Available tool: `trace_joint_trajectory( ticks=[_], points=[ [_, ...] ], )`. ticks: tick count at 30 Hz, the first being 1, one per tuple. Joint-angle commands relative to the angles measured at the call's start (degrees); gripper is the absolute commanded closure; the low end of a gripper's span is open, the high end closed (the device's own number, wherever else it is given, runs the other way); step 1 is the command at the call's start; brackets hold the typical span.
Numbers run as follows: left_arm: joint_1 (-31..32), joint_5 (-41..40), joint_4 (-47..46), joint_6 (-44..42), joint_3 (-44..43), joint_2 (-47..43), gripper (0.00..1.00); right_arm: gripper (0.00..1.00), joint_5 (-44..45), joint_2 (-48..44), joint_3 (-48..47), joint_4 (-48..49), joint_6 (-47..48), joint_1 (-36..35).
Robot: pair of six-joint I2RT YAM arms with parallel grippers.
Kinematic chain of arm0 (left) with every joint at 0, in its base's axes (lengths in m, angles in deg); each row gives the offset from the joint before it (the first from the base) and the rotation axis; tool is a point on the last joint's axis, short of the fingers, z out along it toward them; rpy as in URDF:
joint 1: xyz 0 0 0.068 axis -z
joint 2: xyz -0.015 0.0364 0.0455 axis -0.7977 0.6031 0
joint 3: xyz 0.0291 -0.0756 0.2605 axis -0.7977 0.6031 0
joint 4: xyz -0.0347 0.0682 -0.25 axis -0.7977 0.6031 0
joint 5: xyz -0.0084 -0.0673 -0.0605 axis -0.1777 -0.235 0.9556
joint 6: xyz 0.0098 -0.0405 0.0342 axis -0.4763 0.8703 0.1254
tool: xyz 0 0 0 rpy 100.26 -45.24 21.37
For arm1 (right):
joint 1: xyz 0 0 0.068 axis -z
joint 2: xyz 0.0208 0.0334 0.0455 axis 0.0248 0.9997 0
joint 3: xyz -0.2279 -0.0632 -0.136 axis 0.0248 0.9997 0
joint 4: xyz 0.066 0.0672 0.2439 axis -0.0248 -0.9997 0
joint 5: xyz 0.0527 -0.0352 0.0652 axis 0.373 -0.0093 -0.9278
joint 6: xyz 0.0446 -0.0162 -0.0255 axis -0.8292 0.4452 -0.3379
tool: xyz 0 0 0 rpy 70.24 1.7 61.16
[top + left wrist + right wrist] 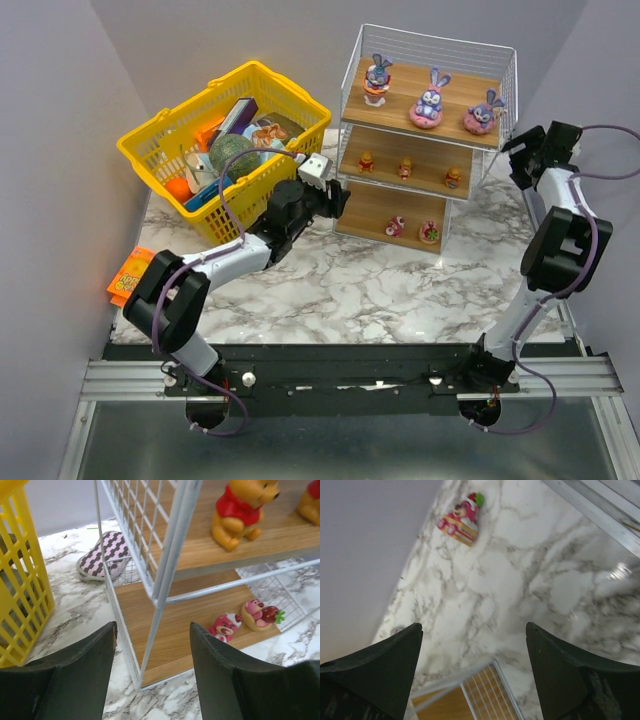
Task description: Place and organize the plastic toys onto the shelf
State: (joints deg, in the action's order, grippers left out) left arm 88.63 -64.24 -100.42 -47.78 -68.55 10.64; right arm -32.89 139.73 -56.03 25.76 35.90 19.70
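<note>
Orange packet (128, 277), print unreadably small

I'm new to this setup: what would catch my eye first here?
The white wire shelf at the back right stands out, with purple bunnies on top, orange bears in the middle and pink toys below. Left of it stands a packed yellow basket; one stray figurine lies alone on the marble.

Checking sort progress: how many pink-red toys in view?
3: left pink toy and right pink toy on the bottom board of the shelf; third pink toy on the marble table, off the shelf.
</note>
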Motion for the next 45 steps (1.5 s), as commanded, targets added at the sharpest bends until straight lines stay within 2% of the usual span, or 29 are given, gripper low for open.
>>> trace_joint_trajectory(
  ticks=[1, 5, 8, 17, 21, 31, 38, 45],
  points=[
    [0.1, 3.0, 2.4, 0.5, 1.2, -4.9, 0.30, 0.07, -5.1, 9.9, -9.9, 3.3, -9.9, 0.4],
    [0.8, 3.4, 6.8, 0.7, 1.6, -8.2, 0.26, 0.04, -9.3, 18.3, -15.4, 4.7, -24.5, 0.2],
    [1.4, 2.6, 10.9, 1.7, 1.6, -10.4, 0.24, 0.01, -10.3, 23.1, -17.9, 7.6, -31.7, -0.6],
    [1.7, 1.5, 22.6, 1.5, -1.1, -15.7, 0.13, 0.00, -5.0, 33.8, -31.2, 4.8, -40.5, -4.3],
    [1.7, 0.0, 26.1, 0.1, -2.6, -17.4, 0.10, 0.00, -1.8, 36.4, -32.4, 3.7, -44.7, -5.5],
    [1.7, -2.5, 27.4, -0.7, -5.2, -16.9, 0.04, 0.00, 5.9, 38.8, -34.1, 1.3, -51.1, -6.3],
    [1.7, -4.0, 28.4, -2.1, -7.3, -15.8, 0.02, 0.00, 6.1, 42.5, -37.8, 0.4, -57.9, -6.3],
    [1.7, -3.9, 28.7, -3.0, -9.1, -13.8, 0.01, 0.00, 7.4, 43.0, -38.0, -1.0, -60.5, -6.3]
  ],
)
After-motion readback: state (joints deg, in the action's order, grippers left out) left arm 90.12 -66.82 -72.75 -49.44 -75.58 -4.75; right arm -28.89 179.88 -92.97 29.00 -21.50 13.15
